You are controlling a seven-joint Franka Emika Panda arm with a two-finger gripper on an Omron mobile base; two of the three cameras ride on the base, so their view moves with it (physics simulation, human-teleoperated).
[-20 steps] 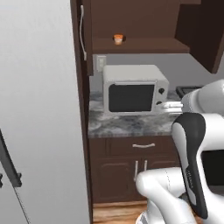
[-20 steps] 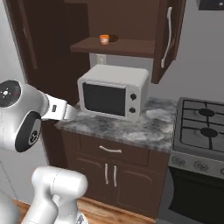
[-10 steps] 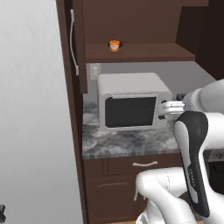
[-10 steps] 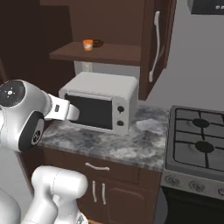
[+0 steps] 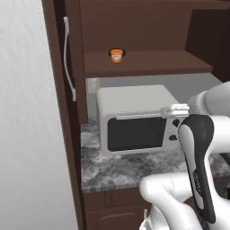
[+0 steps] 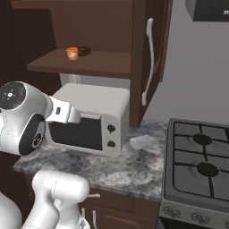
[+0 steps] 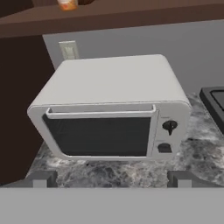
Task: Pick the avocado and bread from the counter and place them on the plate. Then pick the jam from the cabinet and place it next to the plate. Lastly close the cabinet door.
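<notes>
jam (image 7: 67,4) above open tool (image 7: 112,179)

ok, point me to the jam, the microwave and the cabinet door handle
jam (image 5: 117,55), left base view, on the middle of its orange body on the cabinet shelf.
microwave (image 7: 98,135), hand view, on its dark door window.
cabinet door handle (image 6: 148,60), right base view, on the middle of the silver bar.
</notes>
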